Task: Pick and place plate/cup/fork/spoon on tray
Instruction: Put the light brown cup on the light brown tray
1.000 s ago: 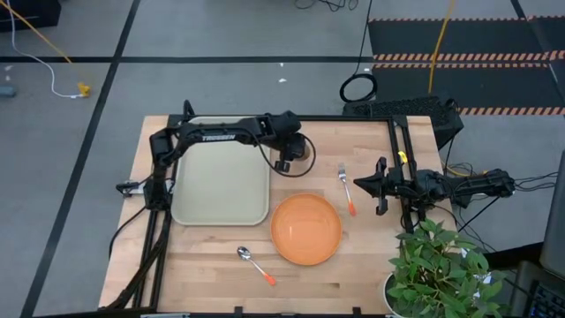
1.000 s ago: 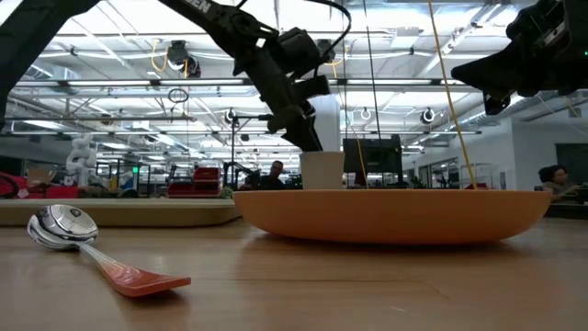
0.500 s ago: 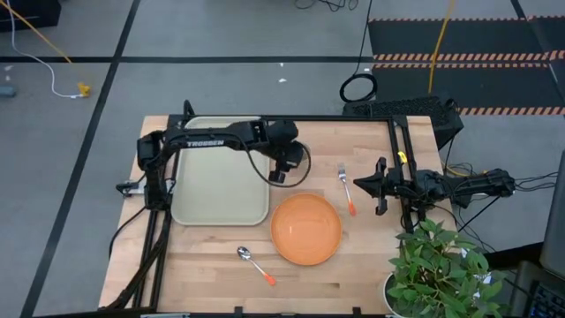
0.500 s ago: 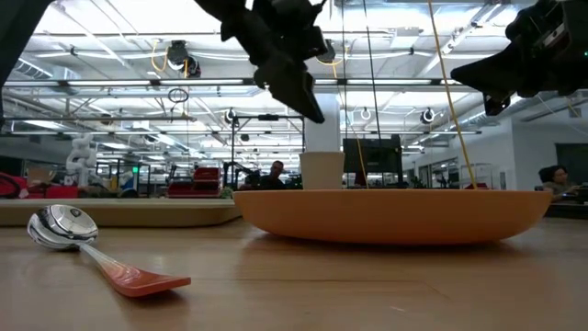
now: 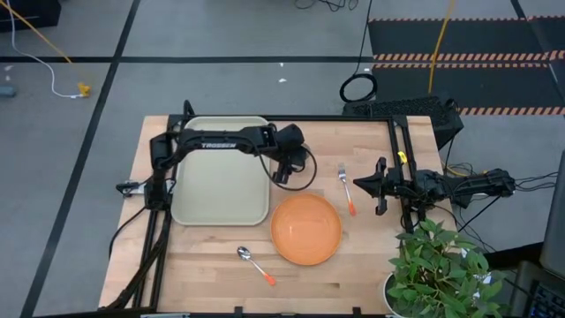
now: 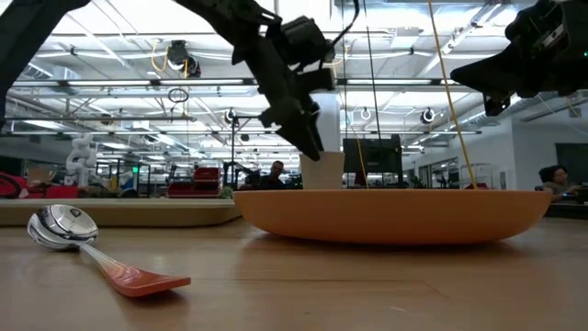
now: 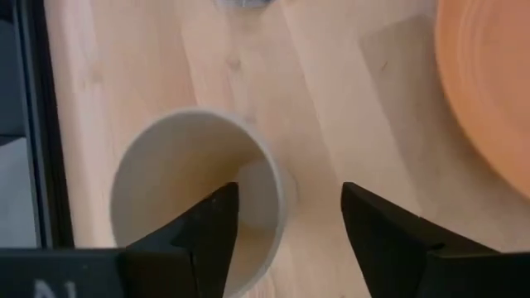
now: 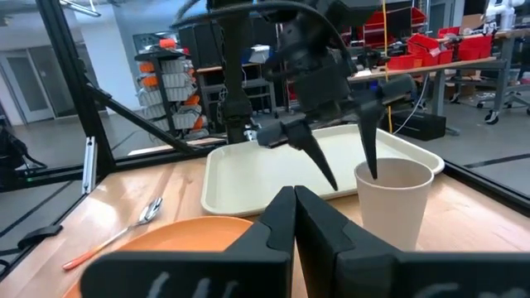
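Note:
The beige cup stands upright on the wood just right of the tray, its base on the table. My left gripper is open over it, pointing steeply down. One finger reaches inside the cup's mouth and the other stands outside, with the cup's wall between them, untouched. The orange plate lies near the middle front. The fork is to the plate's far right, and the spoon near the front edge. My right gripper is shut and waits at the right.
A potted plant stands at the table's near right corner, in front of my right arm. A black frame rail runs along the table's far edge. Bare wood lies between the cup and the fork and in front of the tray.
My left gripper rose clear of the cup half a second ago. It has since come back down, with its fingers on either side of the cup's wall. The cup has stayed where it was, upright.

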You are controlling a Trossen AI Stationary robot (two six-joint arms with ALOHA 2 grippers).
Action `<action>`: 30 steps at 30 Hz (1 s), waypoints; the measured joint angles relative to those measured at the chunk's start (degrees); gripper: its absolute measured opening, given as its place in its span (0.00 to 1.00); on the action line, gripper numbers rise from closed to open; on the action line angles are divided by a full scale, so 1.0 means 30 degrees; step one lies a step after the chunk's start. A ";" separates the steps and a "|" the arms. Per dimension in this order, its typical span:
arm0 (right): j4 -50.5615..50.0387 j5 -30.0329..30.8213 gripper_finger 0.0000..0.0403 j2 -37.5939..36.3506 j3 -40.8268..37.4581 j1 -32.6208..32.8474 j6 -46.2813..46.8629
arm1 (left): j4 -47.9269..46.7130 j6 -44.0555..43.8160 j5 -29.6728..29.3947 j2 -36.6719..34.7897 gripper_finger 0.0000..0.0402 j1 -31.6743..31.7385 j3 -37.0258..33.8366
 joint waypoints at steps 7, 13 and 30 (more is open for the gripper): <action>-0.0007 0.0007 0.00 0.0000 0.0000 0.0002 -0.0021 | 0.0021 0.0772 -0.0423 0.0233 0.32 0.0192 -0.0007; -0.0007 0.0015 0.00 0.0000 0.0000 -0.0005 -0.0053 | 0.0043 0.0920 -0.0481 0.0233 0.09 0.0332 -0.0007; -0.0165 0.0460 0.00 0.0015 0.0000 -0.0005 -0.0146 | -0.3153 -0.0013 -0.3083 -0.4613 0.03 -0.0422 -0.0007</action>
